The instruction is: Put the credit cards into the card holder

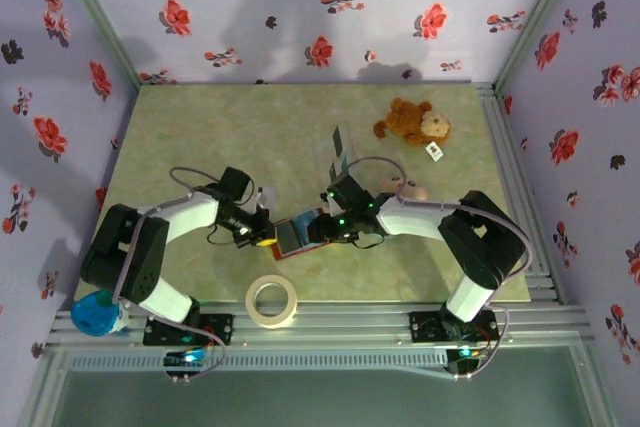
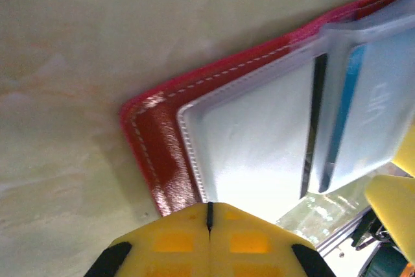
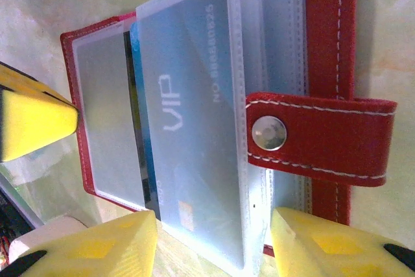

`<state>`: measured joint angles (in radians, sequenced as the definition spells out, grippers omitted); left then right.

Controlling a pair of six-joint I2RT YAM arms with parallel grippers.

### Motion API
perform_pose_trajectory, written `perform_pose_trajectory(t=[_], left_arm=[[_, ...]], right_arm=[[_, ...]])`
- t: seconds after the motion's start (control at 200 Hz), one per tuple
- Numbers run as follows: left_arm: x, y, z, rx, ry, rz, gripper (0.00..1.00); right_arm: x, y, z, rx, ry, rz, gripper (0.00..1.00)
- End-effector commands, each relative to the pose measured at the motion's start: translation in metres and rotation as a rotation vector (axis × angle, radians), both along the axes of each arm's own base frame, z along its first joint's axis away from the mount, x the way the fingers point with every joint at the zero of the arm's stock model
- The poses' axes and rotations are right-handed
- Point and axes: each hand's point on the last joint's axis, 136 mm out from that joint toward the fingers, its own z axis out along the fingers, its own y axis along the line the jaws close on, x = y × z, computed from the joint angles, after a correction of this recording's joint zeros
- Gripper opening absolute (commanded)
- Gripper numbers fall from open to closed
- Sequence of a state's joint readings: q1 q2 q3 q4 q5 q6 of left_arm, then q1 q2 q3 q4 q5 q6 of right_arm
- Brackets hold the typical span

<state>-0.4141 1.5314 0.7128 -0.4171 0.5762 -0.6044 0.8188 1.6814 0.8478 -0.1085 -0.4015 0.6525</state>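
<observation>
The red card holder point(image 1: 288, 237) point(image 2: 162, 160) point(image 3: 324, 43) lies open on the table between both grippers, its snap strap point(image 3: 311, 135) folded across it. A grey VIP credit card point(image 3: 188, 115) point(image 2: 382, 115) sits inside a clear sleeve. Teal and dark card edges point(image 3: 139, 128) point(image 2: 337, 115) show in the slot behind it. My right gripper point(image 1: 318, 229) point(image 3: 214, 238) has its yellow fingers half open astride that sleeve's end. My left gripper point(image 1: 262, 234) point(image 2: 209, 212) is shut, with its tips over the holder's left pocket edge.
A clear slotted stand point(image 1: 340, 152) rises just behind the right gripper. A brown plush toy point(image 1: 412, 122) lies at the back and a smaller one point(image 1: 405, 187) by the right arm. A tape roll point(image 1: 272, 300) lies near the front edge, and a blue object point(image 1: 95, 314) at the front left.
</observation>
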Motion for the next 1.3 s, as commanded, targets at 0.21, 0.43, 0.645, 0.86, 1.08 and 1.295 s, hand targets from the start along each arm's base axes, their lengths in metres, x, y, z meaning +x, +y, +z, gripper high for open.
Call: perform_pose_trajectory(t=[0.21,0.43,0.645,0.86,1.08,1.295], left_arm=[[0.006,-0.001,0.029,-0.014,-0.028,0.033,0.01],[-0.003,0.012,0.03,0.035,-0.036,0.052,0.15],[-0.007,0.018,0.018,0.052,-0.007,0.069,0.16],[-0.005,0.019,0.019,0.056,-0.009,0.065,0.16],[-0.003,0.021,0.022,0.057,-0.02,0.076,0.16],[0.002,0.022,0.029,0.043,-0.04,0.093,0.22]], right_arm=[[0.002,0.002,0.011,0.003,-0.061,0.05,0.51],[-0.001,0.008,0.016,0.035,-0.074,0.101,0.47],[0.0,0.011,0.018,0.041,-0.081,0.121,0.39],[-0.003,0.014,0.021,0.057,-0.09,0.152,0.39],[-0.005,0.02,0.023,0.061,-0.104,0.167,0.46],[-0.009,0.032,0.037,0.099,-0.151,0.213,0.46]])
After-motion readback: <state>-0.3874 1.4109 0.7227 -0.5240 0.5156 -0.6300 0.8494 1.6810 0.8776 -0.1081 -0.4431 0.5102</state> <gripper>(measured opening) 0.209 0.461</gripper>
